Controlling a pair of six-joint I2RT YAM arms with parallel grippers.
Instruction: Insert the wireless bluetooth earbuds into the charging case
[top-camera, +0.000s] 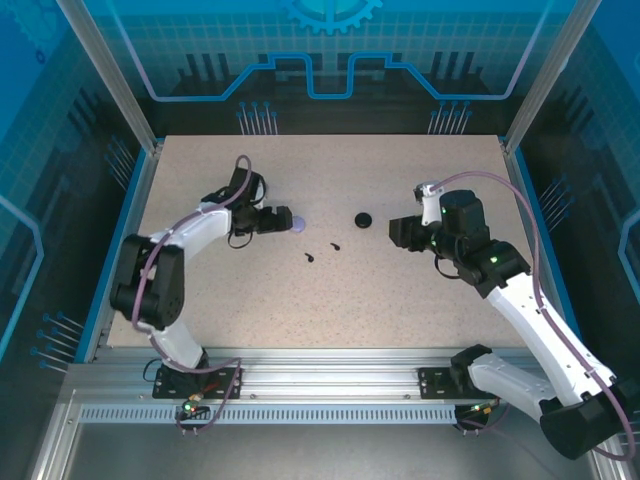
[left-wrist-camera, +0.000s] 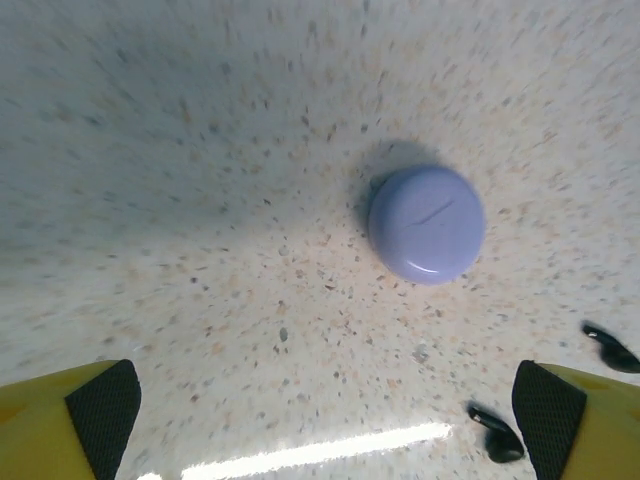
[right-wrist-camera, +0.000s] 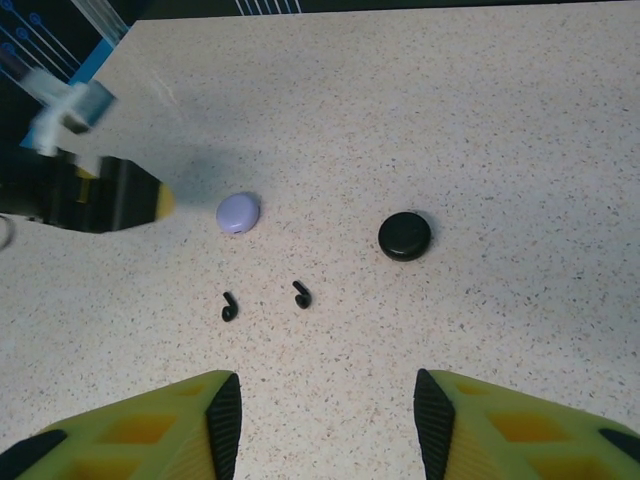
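Top view: 2 black earbuds (top-camera: 309, 258) lie near the middle of the table (top-camera: 200, 160); the lavender case (top-camera: 300, 224) and the black case (top-camera: 363, 218) sit just toward the far edge.
Left wrist view: the left end effector (left-wrist-camera: 327, 405) is released and empty; the lavender case (left-wrist-camera: 427, 224) lies beyond it.
Right wrist view: the right end effector (right-wrist-camera: 325, 420) is released and empty; the black earbuds (right-wrist-camera: 301, 294) lie apart from it.

A pale, speckled table (top-camera: 400, 300) takes up the middle, with a bright streak of glare (left-wrist-camera: 320, 455) on its surface. Blue walls (top-camera: 420, 45) printed with circuit lines and a gear (top-camera: 331, 10) enclose it. Silver metal posts (top-camera: 108, 75) rise at the back corners, and a slotted metal rail (top-camera: 330, 382) runs along the near edge.
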